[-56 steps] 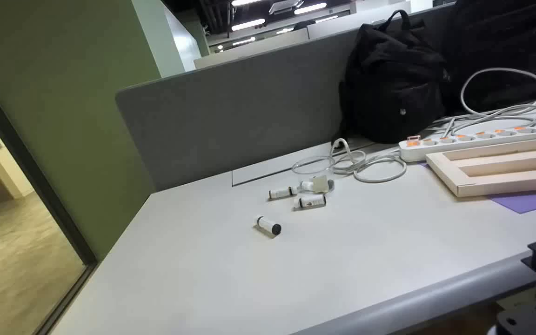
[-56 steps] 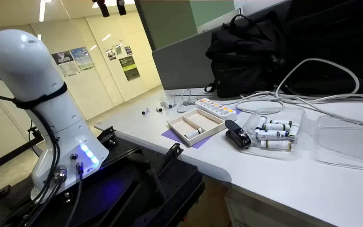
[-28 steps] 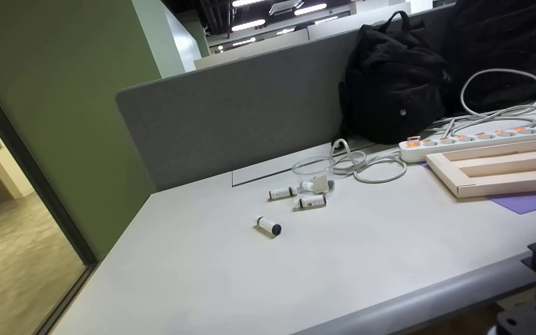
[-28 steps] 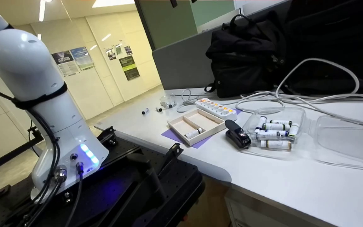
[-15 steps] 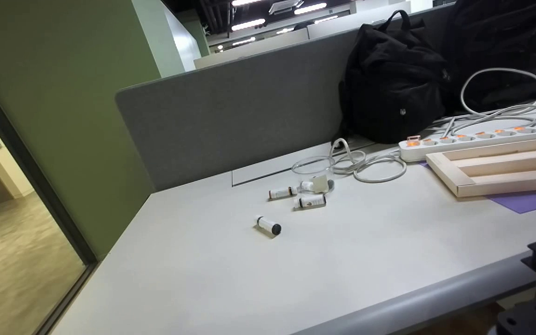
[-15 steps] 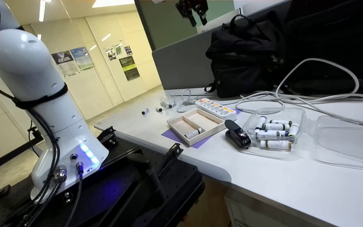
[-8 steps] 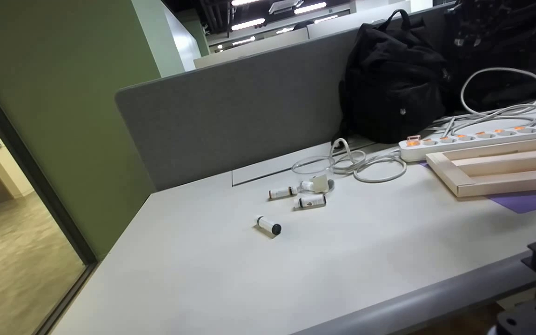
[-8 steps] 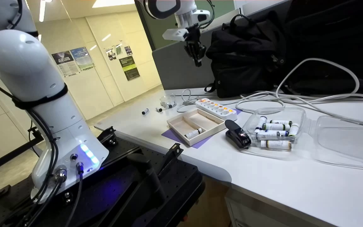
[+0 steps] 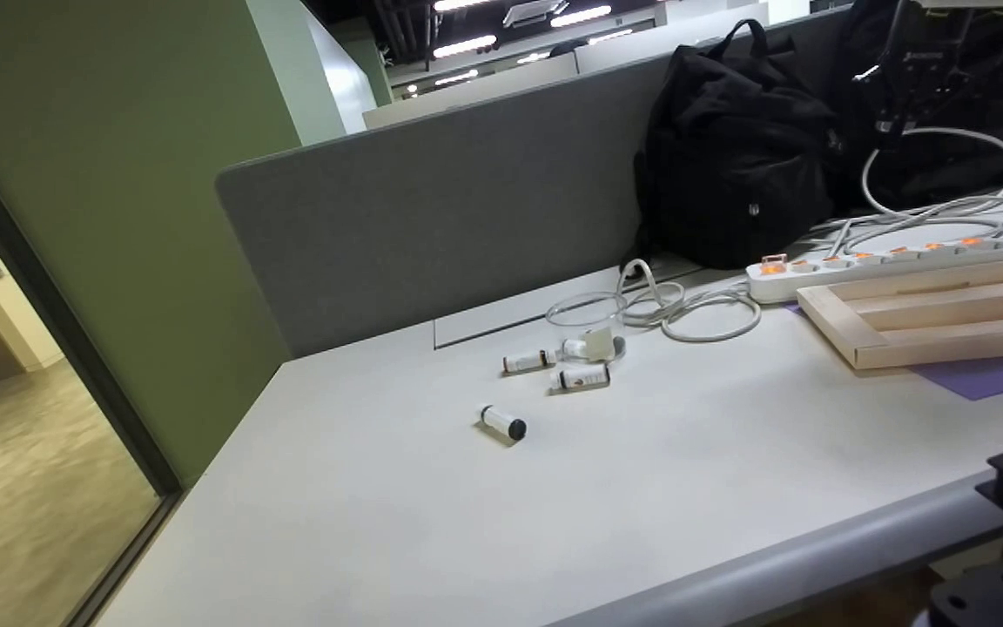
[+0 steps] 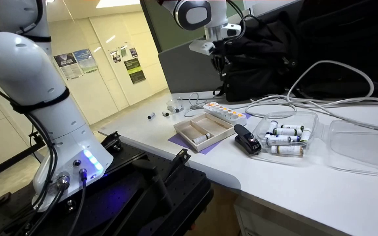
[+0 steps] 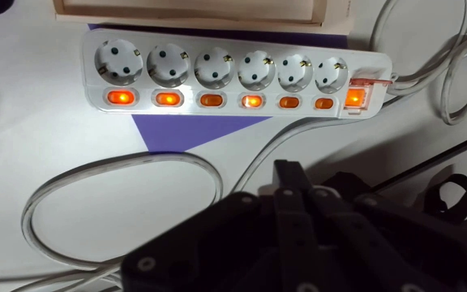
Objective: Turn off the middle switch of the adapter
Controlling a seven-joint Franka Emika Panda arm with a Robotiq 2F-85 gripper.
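Observation:
The adapter [image 11: 236, 91], a long white power strip, crosses the upper part of the wrist view and lies on the table in both exterior views. Along one edge runs a row of orange switches. Two at the left end, the middle switch [image 11: 252, 101] and the square end switch [image 11: 355, 97] look lit; the others look dark. My gripper [image 11: 288, 162] has its fingertips pressed together, nothing between them. In the wrist view they point at the tabletop on the switch side, apart from the strip. An exterior view shows the gripper [image 10: 222, 77] in the air above the adapter.
A pale wooden tray [image 10: 195, 137] lies on a purple sheet [image 10: 177, 140] along the adapter's socket side. White cable [image 11: 126, 160] loops near the switches. A black backpack [image 9: 741, 157] stands behind. A clear box [image 10: 312, 121] of bottles and a black device [image 10: 248, 141] are nearby.
My gripper has come down into both exterior views, moving lower and toward the backpack. Its fingers, apart a second ago, are now together. The adapter and tray have not moved.

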